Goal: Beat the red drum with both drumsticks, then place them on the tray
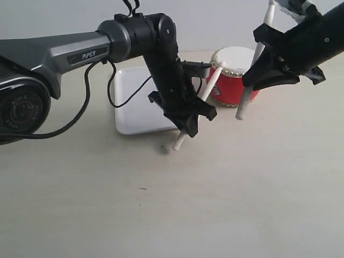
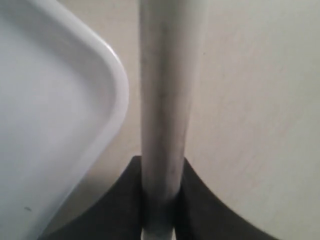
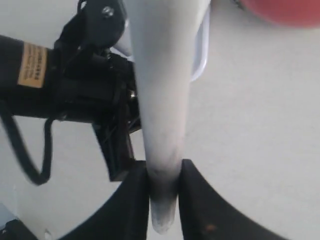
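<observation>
The red drum with its white skin stands at the back, right of the white tray. My left gripper is shut on one drumstick. That stick slants up, its tip at the drum's left rim and its butt hanging off the tray's corner. My right gripper is shut on the other drumstick, which it holds steeply in front of the drum. The left wrist view shows the stick clamped beside the tray rim. In the right wrist view the stick is clamped, with the drum at the edge.
Pale tabletop stretches in front of the tray and drum. The left arm reaches over the tray, with a black cable looping beside it. In the right wrist view the left arm lies close behind the stick.
</observation>
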